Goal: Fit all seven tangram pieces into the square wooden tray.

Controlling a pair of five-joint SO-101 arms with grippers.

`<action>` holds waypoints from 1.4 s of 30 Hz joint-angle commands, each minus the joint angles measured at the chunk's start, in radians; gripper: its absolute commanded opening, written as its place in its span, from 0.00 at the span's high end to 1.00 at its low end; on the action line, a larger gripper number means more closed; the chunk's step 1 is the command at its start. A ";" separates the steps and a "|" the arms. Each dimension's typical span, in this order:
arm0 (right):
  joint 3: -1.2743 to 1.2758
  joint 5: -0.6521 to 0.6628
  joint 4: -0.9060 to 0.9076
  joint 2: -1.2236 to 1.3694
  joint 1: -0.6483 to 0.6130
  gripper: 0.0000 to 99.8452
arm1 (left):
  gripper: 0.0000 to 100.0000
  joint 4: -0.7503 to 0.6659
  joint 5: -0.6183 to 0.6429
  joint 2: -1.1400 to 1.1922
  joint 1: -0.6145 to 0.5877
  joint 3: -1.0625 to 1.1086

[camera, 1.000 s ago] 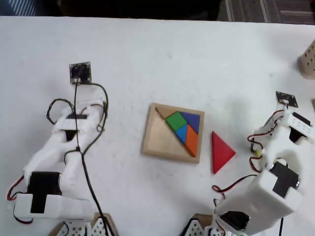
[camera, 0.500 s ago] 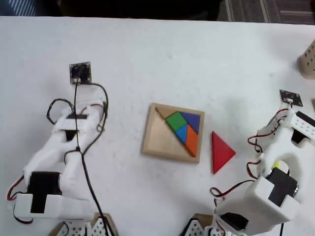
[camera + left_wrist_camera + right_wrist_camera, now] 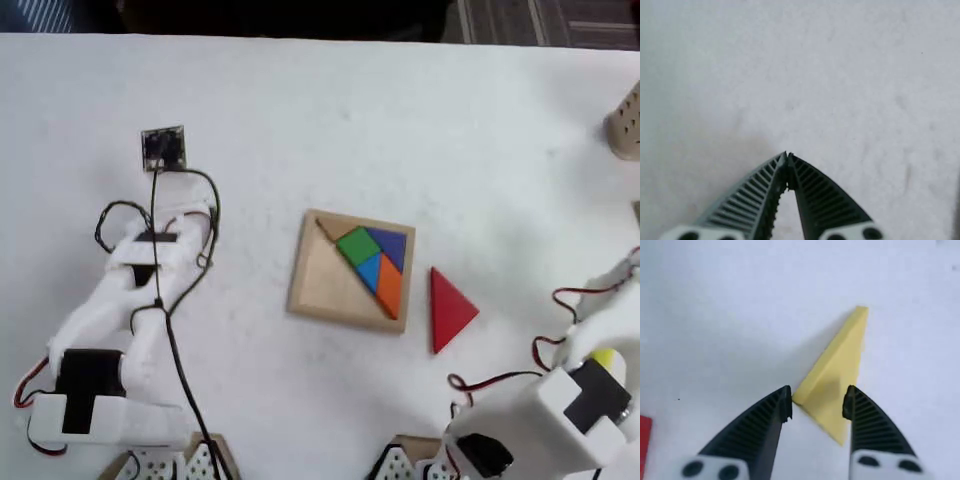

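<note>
- Between the fingers of the right gripper [image 3: 816, 402], in the right wrist view, sits the yellow triangle [image 3: 840, 360]. It is a flat piece with a thick edge, tilted up off the white table [image 3: 715, 305], and its sharp corner reaches out past the fingertips. The fingers are closed partway, one ribbed pad against each side of the piece, so they have hold of it.
- Outside one finger and well apart from it, a sliver of the red triangle [image 3: 642, 440] shows at the picture's edge.
- Left wrist view: the left gripper [image 3: 787, 159] has its fingers pressed together tip to tip with nothing between them. Past the tips lies bare table.
- High view: the square wooden tray [image 3: 322, 282] lies at mid-table. A green piece [image 3: 355, 243], purple piece [image 3: 393, 246], blue piece [image 3: 368, 271] and orange piece [image 3: 388, 289] are packed into one half, and the other half is bare wood.
- The red triangle lies flat just beside the tray, not touching it, between the tray and the right arm [image 3: 540, 425].
- The right arm's white housing covers most of the yellow triangle, leaving a yellow spot at its front.
- The left arm [image 3: 130, 290], trailing black cables [image 3: 175, 350], sits well apart on the tray's other side.
- A pale wooden object [image 3: 625, 125] stands at the table's edge.
</note>
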 commanded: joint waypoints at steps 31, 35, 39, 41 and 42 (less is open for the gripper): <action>-0.385 0.232 0.222 0.255 0.131 0.98 | 0.98 -0.015 -0.009 -0.053 -0.001 -0.005; -0.448 0.232 0.325 0.255 0.120 0.98 | 0.98 -0.015 -0.009 -0.053 -0.001 -0.005; -0.505 0.232 0.463 0.254 0.091 0.98 | 0.98 -0.015 -0.009 -0.053 -0.001 -0.005; -0.522 0.232 0.527 0.254 0.068 0.98 | 0.98 -0.015 -0.009 -0.053 -0.001 -0.005; -0.526 0.232 0.555 0.254 0.054 0.98 | 0.98 -0.015 -0.009 -0.053 -0.001 -0.005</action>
